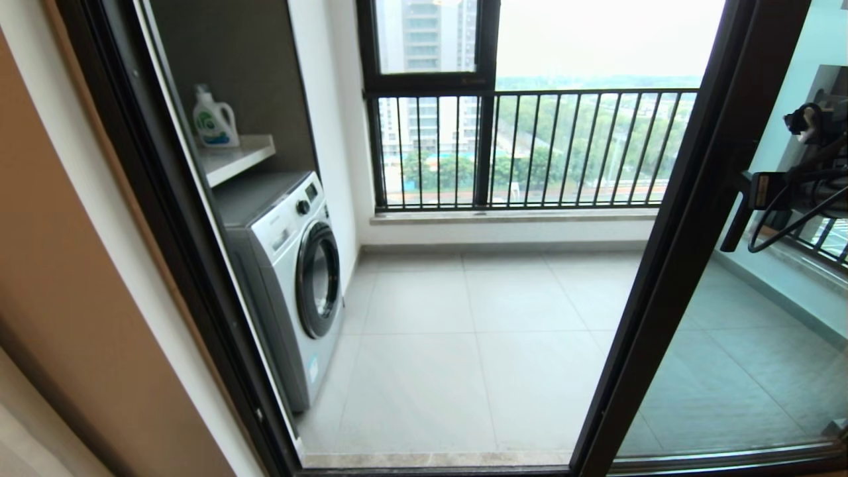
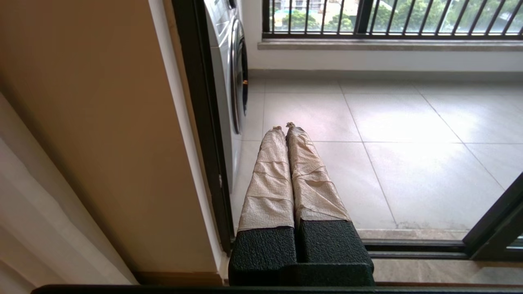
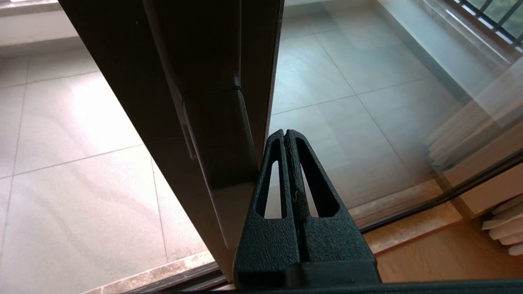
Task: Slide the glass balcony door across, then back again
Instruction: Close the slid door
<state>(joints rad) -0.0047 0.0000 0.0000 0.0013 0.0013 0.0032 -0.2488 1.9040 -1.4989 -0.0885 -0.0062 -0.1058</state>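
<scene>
Doorway view, largest items first. Glass balcony door (image 1: 669, 265) stands at my right, slid partly aside, its dark frame edge running diagonally; the tiled balcony floor (image 1: 477, 344) shows through the gap to its left. Beyond lie the railed window (image 1: 530, 146) and, at the left wall, a washing machine (image 1: 291, 278) under a shelf (image 1: 235, 159) carrying a detergent bottle (image 1: 213, 119). The door's black bar handle (image 3: 216, 134) rises just beside my right gripper (image 3: 286, 136), whose fingers are pressed together with nothing between them. My left gripper (image 2: 284, 127), tape-wrapped, is likewise closed and empty, hanging low near the left door jamb (image 2: 204, 122).
</scene>
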